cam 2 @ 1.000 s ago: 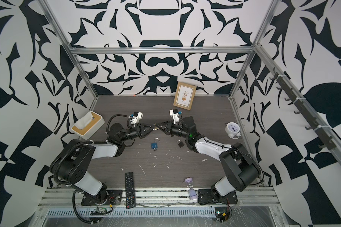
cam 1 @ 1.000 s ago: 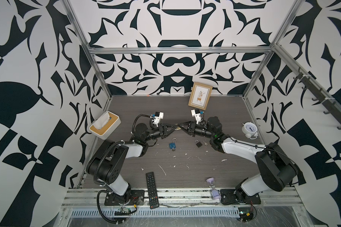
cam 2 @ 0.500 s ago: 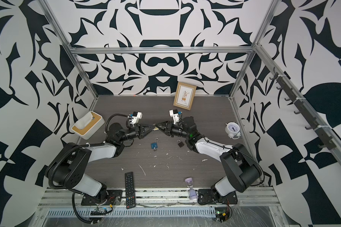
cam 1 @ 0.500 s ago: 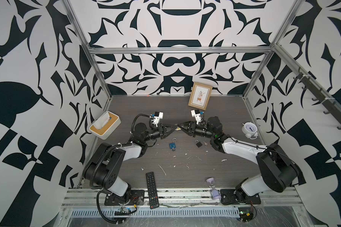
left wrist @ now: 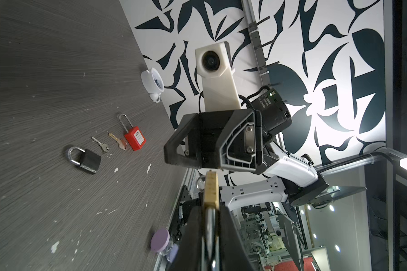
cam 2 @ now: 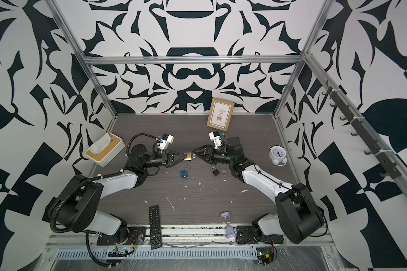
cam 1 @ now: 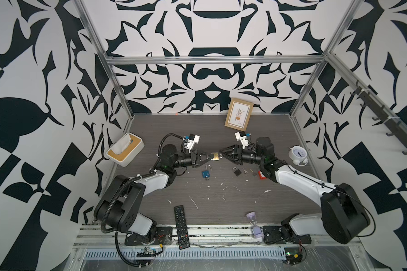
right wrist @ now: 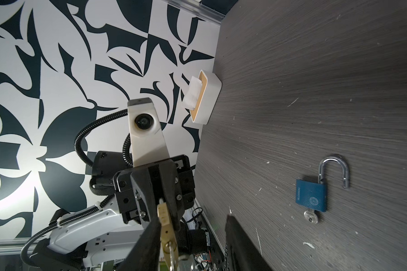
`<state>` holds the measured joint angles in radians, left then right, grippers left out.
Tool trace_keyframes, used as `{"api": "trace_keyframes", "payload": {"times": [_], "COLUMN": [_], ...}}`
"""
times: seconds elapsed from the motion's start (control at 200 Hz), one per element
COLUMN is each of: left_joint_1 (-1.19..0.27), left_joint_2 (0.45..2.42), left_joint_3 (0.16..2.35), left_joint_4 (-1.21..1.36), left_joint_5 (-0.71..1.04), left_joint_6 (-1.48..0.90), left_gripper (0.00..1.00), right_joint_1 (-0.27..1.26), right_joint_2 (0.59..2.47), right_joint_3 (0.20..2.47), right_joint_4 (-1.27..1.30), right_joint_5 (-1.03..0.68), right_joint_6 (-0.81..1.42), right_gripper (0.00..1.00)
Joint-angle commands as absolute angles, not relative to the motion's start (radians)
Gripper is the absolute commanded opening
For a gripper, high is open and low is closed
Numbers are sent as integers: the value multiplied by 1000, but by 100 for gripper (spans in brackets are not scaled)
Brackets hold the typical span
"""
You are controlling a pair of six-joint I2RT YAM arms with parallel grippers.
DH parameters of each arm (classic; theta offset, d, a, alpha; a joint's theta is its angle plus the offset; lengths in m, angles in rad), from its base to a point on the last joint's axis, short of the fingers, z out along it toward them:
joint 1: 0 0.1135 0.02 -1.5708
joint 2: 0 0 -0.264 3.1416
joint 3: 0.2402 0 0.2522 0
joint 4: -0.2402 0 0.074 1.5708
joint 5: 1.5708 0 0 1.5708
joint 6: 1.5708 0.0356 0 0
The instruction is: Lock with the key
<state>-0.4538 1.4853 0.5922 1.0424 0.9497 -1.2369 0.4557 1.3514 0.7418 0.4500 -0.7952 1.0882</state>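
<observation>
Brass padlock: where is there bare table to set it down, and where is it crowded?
Bare: the back strip between the tissue box and the picture frame; also the front, between the remote and the hourglass, apart from white scraps. Crowded: mid-table, around the blue padlock, black padlock, keys and red padlock.

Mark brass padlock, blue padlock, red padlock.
brass padlock (cam 1: 214,156): in a top view, on its body.
blue padlock (right wrist: 310,196): right wrist view, on its blue body.
red padlock (left wrist: 135,140): left wrist view, on its red body.
</observation>
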Motion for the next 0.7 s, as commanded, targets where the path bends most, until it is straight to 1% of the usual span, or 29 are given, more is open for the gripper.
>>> {"api": "trace_keyframes", "payload": {"times": [0.0, 0.095, 0.22, 0.31, 0.4, 0.6, 0.695], "left_joint_1": [-457, -456, -457, -457, -456, -456, -456], "left_joint_2": [1469, 1478, 1496, 1509, 1521, 1536, 1540], "left_joint_3": [626, 625, 621, 617, 614, 607, 606], "left_joint_4": [1049, 1067, 1127, 1161, 1199, 1233, 1233], "left_joint_5": [984, 983, 985, 983, 984, 988, 989], "left_joint_6": [-1218, -1231, -1270, -1293, -1318, -1342, -1344], "left_gripper": [0, 0, 0, 0, 0, 0, 0], "right_joint_1": [457, 458, 456, 457, 457, 460, 463], "right_joint_2": [1310, 1295, 1284, 1282, 1288, 1303, 1310], "right_joint_3": [731, 719, 709, 704, 703, 705, 707], "right_joint_4": [458, 468, 486, 493, 506, 555, 569], "right_joint_5": [-833, -841, -848, -851, -857, -864, -868], "right_joint_6": [1068, 1074, 1080, 1080, 1082, 1104, 1111], "right_gripper": [38, 36, 30, 28, 24, 20, 20]}}
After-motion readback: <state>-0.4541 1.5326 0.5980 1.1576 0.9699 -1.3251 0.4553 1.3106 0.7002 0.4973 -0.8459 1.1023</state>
